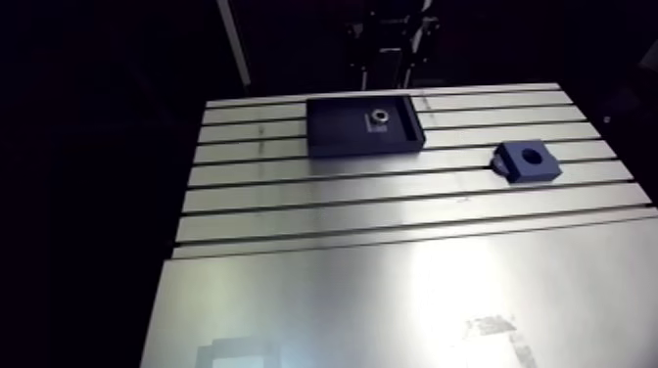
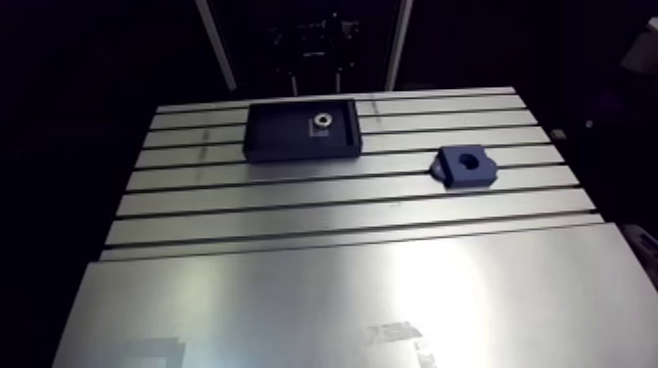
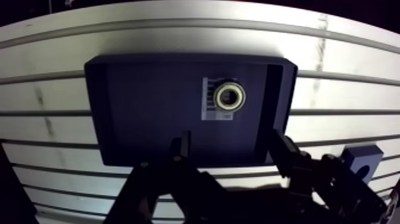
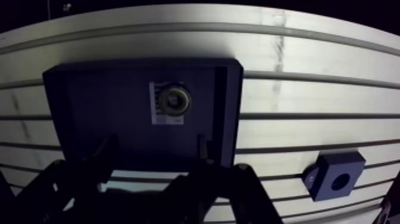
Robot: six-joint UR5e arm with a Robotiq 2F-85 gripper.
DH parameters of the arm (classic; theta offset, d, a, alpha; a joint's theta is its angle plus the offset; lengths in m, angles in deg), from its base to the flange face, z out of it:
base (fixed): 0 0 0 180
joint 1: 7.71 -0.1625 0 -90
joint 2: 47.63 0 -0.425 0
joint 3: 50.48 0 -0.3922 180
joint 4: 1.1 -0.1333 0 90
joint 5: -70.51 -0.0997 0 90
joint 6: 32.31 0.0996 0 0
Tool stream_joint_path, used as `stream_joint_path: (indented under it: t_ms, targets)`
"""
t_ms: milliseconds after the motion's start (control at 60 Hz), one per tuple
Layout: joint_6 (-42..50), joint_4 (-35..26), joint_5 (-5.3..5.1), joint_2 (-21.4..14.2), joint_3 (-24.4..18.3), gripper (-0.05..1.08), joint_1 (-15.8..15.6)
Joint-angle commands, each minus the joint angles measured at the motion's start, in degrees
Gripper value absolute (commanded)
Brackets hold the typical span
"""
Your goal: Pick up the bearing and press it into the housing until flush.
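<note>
A small metal ring bearing (image 3: 230, 96) lies flat on a white label inside a shallow dark tray (image 3: 149, 101) at the back of the table. In the wrist view my gripper (image 3: 231, 149) hovers over the tray's near edge, open, with nothing between its fingers (image 3: 280, 148). The bearing lies just ahead of the gap between them. The dark blue housing block (image 1: 527, 160), with a round bore in its top face, stands apart to the right of the tray (image 1: 343, 132) on the slotted table. In the arm view the gripper is lost in the dark above the tray.
The slotted aluminium table (image 1: 392, 196) runs from the tray toward me, and a smooth metal plate (image 1: 392, 303) covers its front part. The table's left edge drops off into darkness.
</note>
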Motion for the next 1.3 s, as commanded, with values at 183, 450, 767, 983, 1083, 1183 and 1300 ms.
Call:
stream_joint_path:
  t_ms: [183,450,767,983,1083,1183,1300]
  targets:
    - [-0.09,2.38,0.02,2.28,0.02,0.25,-0.12]
    - [-0.53,4.47,0.02,3.17,0.25,0.25,-0.03]
    - [-0.71,4.65,0.11,3.96,0.45,0.26,0.31]
    - [-0.79,4.66,0.11,4.65,0.36,0.26,0.50]
    - [-0.72,4.74,0.11,4.67,0.36,0.26,0.41]
    - [-0.79,5.57,0.11,5.18,0.43,0.27,0.48]
    - [-0.79,5.88,0.11,5.36,0.45,0.28,0.42]
